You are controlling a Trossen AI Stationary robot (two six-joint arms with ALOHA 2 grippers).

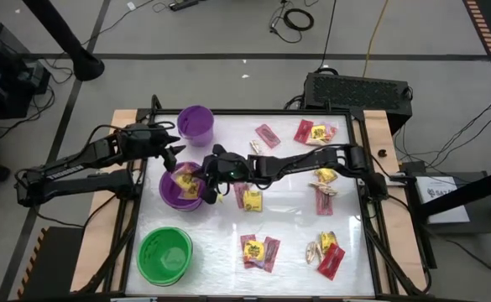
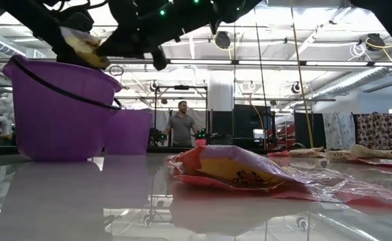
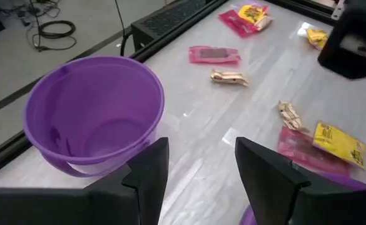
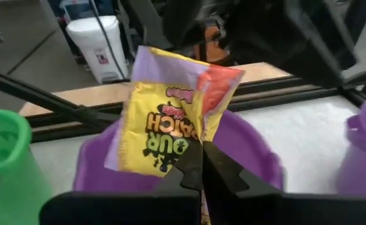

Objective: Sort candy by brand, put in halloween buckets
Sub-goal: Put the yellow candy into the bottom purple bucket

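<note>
Beyond my table (image 1: 295,252): a person (image 2: 180,124) standing in the room, a black box (image 1: 358,88), coiled cable (image 1: 297,18) on the floor.

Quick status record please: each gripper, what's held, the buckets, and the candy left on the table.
right gripper: shut on yellow packet, over wide purple bucket
left gripper: open, empty, beside small purple bucket
wide purple bucket: already holds yellow candy
small purple bucket: looks empty
green bucket: looks empty
loose candy: yellow, pink-red and tan pieces scattered on the table
</note>
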